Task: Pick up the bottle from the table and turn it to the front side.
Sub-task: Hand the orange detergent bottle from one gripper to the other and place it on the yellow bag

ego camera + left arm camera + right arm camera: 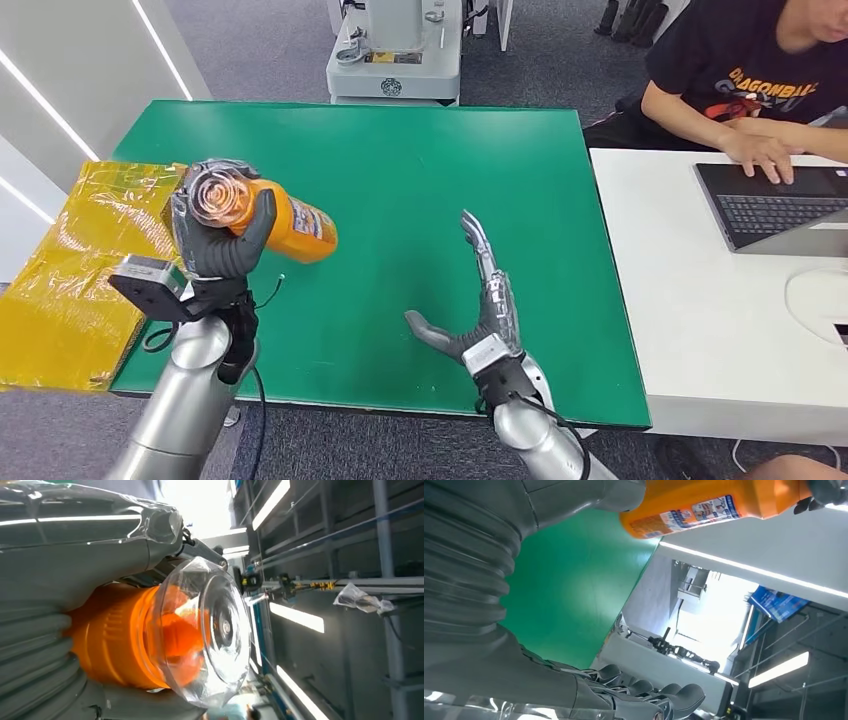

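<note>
My left hand point(222, 232) grips an orange bottle point(298, 229) with a clear cap point(218, 194), lifted above the green mat point(400, 180) at its left side. The bottle lies tilted, cap toward me, base toward the mat's middle, with a label showing on its side. Up close in the left wrist view, the clear cap point(207, 630) and orange neck point(117, 635) sit against my left hand point(60, 555). My right hand point(475, 305) hovers open over the mat's front middle, fingers spread, holding nothing. The right wrist view shows the bottle point(714, 505) and my right hand point(574, 690).
A cardboard box covered in yellow tape lies left of the mat. A white table point(700, 340) stands at the right with a laptop point(770, 205), where a person point(750, 90) in a black shirt types. A white machine base point(395, 50) stands behind the mat.
</note>
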`<state>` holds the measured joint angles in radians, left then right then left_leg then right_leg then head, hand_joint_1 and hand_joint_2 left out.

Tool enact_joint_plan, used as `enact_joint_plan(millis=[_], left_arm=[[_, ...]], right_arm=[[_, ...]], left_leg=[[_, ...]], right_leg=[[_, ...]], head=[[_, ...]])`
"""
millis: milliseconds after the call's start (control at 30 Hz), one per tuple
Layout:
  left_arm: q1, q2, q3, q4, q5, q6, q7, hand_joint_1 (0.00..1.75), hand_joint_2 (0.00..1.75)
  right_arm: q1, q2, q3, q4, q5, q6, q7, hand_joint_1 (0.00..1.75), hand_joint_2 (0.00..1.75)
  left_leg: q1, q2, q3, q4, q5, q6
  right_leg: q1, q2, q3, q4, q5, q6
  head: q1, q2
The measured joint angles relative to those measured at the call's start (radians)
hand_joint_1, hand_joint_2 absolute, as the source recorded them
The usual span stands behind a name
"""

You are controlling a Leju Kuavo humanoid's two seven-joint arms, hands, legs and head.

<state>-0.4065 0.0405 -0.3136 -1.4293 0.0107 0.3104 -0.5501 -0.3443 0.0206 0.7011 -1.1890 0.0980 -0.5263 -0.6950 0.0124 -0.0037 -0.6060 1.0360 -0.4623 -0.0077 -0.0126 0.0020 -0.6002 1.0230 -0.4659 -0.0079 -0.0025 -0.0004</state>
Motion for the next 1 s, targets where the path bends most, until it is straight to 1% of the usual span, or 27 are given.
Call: enact_joint_plan(millis=[233,367,500,600,667,833,900,1000], left_arm=[[-0.090,0.117,0.030,0.052,-0.252,0.057,0.109,1.75,1.75],[-0.118,0.188,0.043,0.099,-0.383,0.072,0.158,1.75,1.75],[-0.137,0.258,0.047,0.148,-0.546,0.078,0.240,1.75,1.75],[-0.152,0.320,0.048,0.199,-0.625,0.059,0.264,1.75,1.75],[-0.158,0.348,0.048,0.225,-0.645,0.045,0.263,1.75,1.75],[-0.178,0.393,0.048,0.306,-0.726,-0.021,0.278,1.75,1.75],[-0.198,0.409,0.048,0.367,-0.753,-0.059,0.264,1.75,1.75],[-0.229,0.425,0.047,0.479,-0.759,-0.141,0.228,1.75,1.75]], right_arm=[[0.088,0.000,-0.026,-0.100,0.011,-0.011,0.020,0.00,1.75],[0.119,0.000,-0.047,-0.142,0.014,-0.009,0.030,0.00,1.75],[0.138,0.000,-0.063,-0.180,0.025,0.000,0.047,0.00,1.75],[0.155,0.000,-0.079,-0.218,0.041,0.010,0.065,0.00,1.75],[0.163,0.000,-0.088,-0.238,0.048,0.015,0.070,0.00,1.75],[0.186,0.000,-0.107,-0.277,0.074,0.027,0.080,0.00,1.75],[0.199,0.000,-0.115,-0.295,0.084,0.032,0.086,0.00,1.75],[0.212,0.000,-0.124,-0.321,0.089,0.051,0.090,0.00,1.75]], left_leg=[[0.000,0.001,0.000,0.000,0.000,0.000],[0.000,0.002,0.000,0.000,0.000,0.000],[0.000,0.004,0.000,-0.001,0.000,-0.001],[0.000,0.005,0.000,-0.001,0.000,-0.001],[0.000,0.004,0.000,-0.001,0.000,-0.001],[0.000,0.005,0.000,-0.001,0.000,-0.001],[0.000,0.005,0.000,-0.001,0.000,-0.001],[0.000,0.005,0.000,-0.001,0.000,-0.001]], right_leg=[[0.000,0.001,0.000,0.000,0.000,0.000],[0.000,0.002,-0.001,0.000,0.000,0.000],[0.000,0.003,-0.001,0.001,0.000,0.000],[0.000,0.004,-0.002,0.001,0.000,0.000],[0.000,0.004,-0.002,0.001,0.000,0.000],[0.000,0.004,-0.002,0.001,0.000,0.000],[0.000,0.004,-0.002,0.001,0.000,0.000],[0.000,0.005,-0.002,0.001,0.000,0.000]], head=[[0.000,0.000],[0.000,0.000],[0.000,0.000],[0.000,0.000],[0.000,0.000],[0.000,0.000],[0.000,0.000],[0.000,0.000]])
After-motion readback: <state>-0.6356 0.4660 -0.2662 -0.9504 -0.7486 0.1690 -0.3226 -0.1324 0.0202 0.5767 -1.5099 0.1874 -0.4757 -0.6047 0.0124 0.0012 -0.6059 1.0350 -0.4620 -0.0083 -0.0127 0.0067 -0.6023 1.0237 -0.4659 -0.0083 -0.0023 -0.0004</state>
